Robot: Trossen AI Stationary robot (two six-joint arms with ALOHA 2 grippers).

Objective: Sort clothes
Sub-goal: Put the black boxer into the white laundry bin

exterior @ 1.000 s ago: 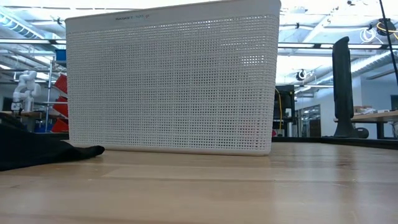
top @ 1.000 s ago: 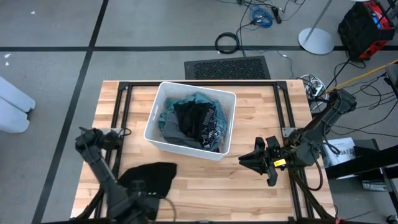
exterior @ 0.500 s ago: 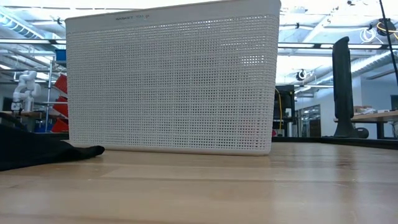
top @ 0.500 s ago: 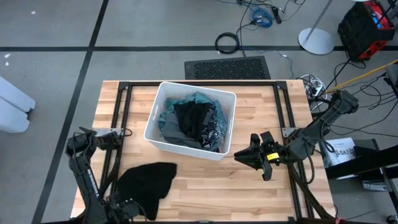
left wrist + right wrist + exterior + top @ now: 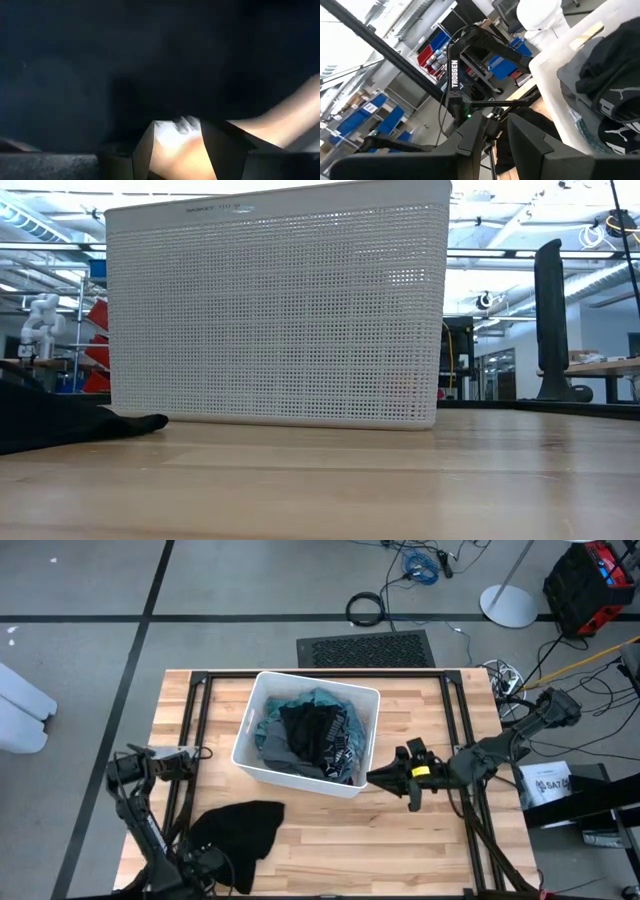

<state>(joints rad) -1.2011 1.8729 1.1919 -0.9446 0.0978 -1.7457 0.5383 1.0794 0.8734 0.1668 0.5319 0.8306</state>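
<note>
Moving left since earlier, right gripper now nears the bin, jaws slightly apart. Left gripper, jaws parted, sits at lower left by the black garment.

Open tabletop at 5 to 6 o'clock, passable between black garment at 7 and right gripper at 4. White bin, heaped with clothes, blocking centre toward 12.

Grey floor with dark lines; coiled cables; black floor grate; ceiling lights bright.
</note>
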